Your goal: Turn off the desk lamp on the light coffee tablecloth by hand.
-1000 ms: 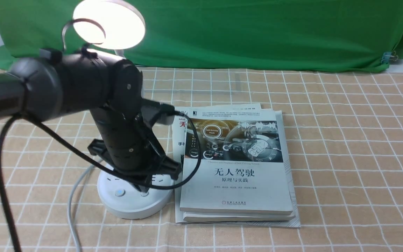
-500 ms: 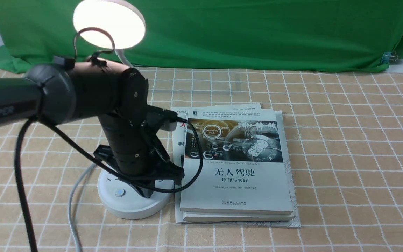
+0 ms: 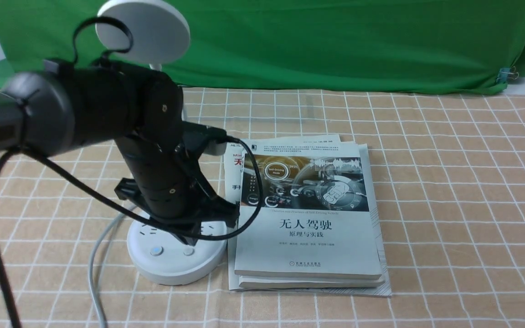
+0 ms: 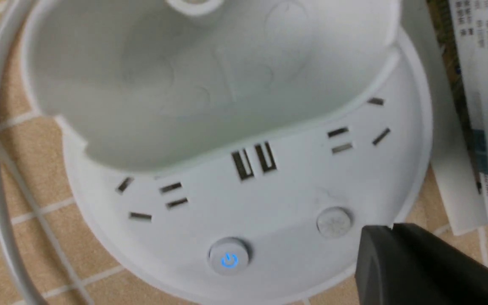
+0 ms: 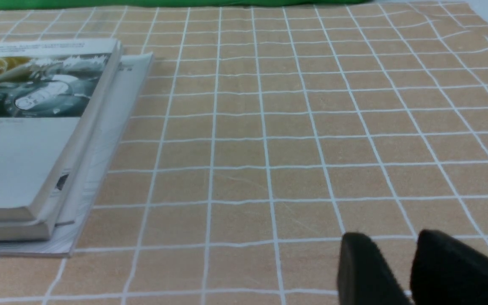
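Note:
The desk lamp stands at the left on the light coffee tablecloth (image 3: 449,182). Its disc head (image 3: 143,27) is dark and its round base (image 3: 176,266) lies below my left arm. My left gripper (image 3: 189,239) is shut and empty, pointing down just above the plain round button (image 3: 188,251). In the left wrist view the shut gripper (image 4: 392,231) sits beside that button (image 4: 334,220), and the other button (image 4: 229,256) glows blue. The lamp's neck is mostly hidden behind my arm. My right gripper (image 5: 392,237) hovers low over bare cloth with a gap between its fingers, holding nothing.
A stack of books (image 3: 308,228) lies right against the lamp base on its right. The lamp's white cord (image 3: 95,264) runs off the base's left toward the front edge. A green backdrop cloth (image 3: 335,41) hangs along the back.
The lamp head was lit in both earlier frames and is dark now. My left arm dipped onto the base half a second ago and has since lifted slightly.

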Motion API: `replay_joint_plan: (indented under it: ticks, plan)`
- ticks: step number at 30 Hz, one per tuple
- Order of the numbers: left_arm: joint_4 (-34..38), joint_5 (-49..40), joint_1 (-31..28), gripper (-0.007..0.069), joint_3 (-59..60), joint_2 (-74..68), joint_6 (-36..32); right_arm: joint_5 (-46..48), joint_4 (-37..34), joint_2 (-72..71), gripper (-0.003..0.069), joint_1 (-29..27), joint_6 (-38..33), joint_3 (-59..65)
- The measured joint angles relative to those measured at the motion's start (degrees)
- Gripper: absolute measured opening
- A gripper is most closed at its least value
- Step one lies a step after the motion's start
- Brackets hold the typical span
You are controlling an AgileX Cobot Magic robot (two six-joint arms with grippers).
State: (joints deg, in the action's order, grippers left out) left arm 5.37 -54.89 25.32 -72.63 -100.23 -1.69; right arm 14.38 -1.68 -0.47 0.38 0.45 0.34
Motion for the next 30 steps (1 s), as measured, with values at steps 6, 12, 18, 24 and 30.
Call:
replay_joint_plan:
  ticks: [6, 12, 18, 24, 30]
  plan:
    - [1.60, 2.57, 0.00, 0.0005, 7.23, 8.49, 0.90, 0.00, 0.00, 0.00, 0.0243, 0.00, 0.00, 0.00]
    - [5.69, 16.32, 0.00, 0.0005, 24.22, 28.05, 1.09, 0.00, 0.00, 0.00, 0.0243, 0.00, 0.00, 0.00]
    - [6.83, 32.33, 0.00, 0.0005, 42.81, 51.42, 1.09, 0.00, 0.00, 0.00, 0.0243, 0.00, 0.00, 0.00]
    - [6.84, 42.61, 0.00, 0.0005, 54.07, 67.85, 1.13, 0.00, 0.00, 0.00, 0.0243, 0.00, 0.00, 0.00]
    - [6.89, 44.64, 0.00, 0.0005, 57.74, 76.70, 1.28, 0.00, 0.00, 0.00, 0.0243, 0.00, 0.00, 0.00]
